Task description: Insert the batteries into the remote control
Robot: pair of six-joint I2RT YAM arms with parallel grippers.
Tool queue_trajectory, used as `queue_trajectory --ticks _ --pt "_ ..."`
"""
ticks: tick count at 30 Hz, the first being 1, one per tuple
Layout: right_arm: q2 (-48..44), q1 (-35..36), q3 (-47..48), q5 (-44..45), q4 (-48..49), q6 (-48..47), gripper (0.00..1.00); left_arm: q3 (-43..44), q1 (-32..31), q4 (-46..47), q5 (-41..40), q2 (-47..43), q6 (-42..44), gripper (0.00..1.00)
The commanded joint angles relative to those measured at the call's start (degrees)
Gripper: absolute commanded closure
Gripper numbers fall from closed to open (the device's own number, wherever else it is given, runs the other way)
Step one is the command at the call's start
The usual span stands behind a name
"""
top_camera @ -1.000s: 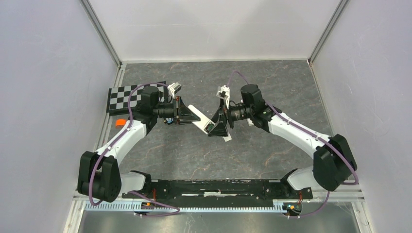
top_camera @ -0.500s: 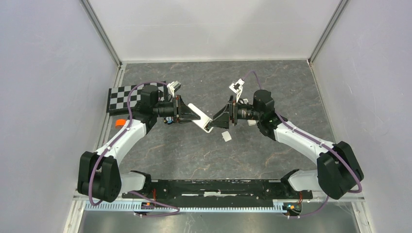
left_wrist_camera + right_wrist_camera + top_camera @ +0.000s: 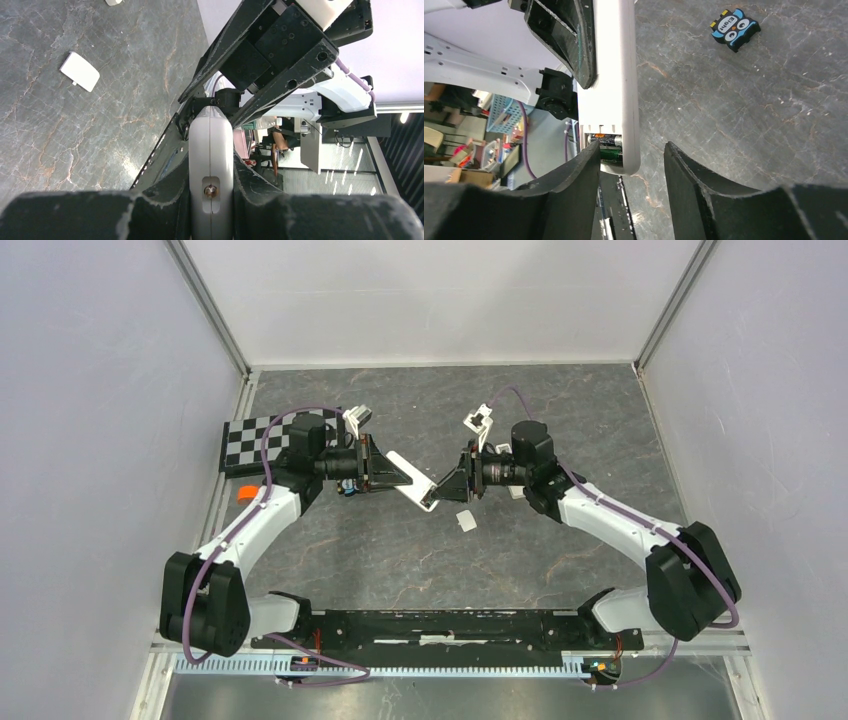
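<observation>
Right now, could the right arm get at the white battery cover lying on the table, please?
Probably yes: the cover lies uncovered on the table, close beside the right arm, whose jaws stand open.

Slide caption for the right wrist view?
Right gripper straddles the open end of the remote, batteries visible inside, left gripper holding it.

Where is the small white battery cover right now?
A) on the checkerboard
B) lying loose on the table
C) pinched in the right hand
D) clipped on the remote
B: the cover lies flat on the table, apart from the remote, whose end compartment is open with batteries showing.
</observation>
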Motion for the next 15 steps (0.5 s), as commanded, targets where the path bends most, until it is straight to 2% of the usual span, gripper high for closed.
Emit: queue_trajectory --ticks 1,4,12,15 --pt "1.3 0.8 3.0 3.1 -6.0 -6.0 0.50 3.4 0.2 3.2 1.6 -0.9 -0.6 0.98" --pt "2.0 1.1 4.2 5.8 -10.4 -10.1 0.55 3.4 0.2 4.3 1.9 -0.9 -1.8 0.98" --pt "-0.6 1.4 0.4 5.7 -9.1 -22.3 0.56 2.4 0.2 15.1 4.0 -0.2 -13.9 0.98" --pt "-1.4 1.4 0.4 8.8 -9.6 -23.3 0.56 2.4 0.2 15.7 4.4 -0.5 -14.3 0.98"
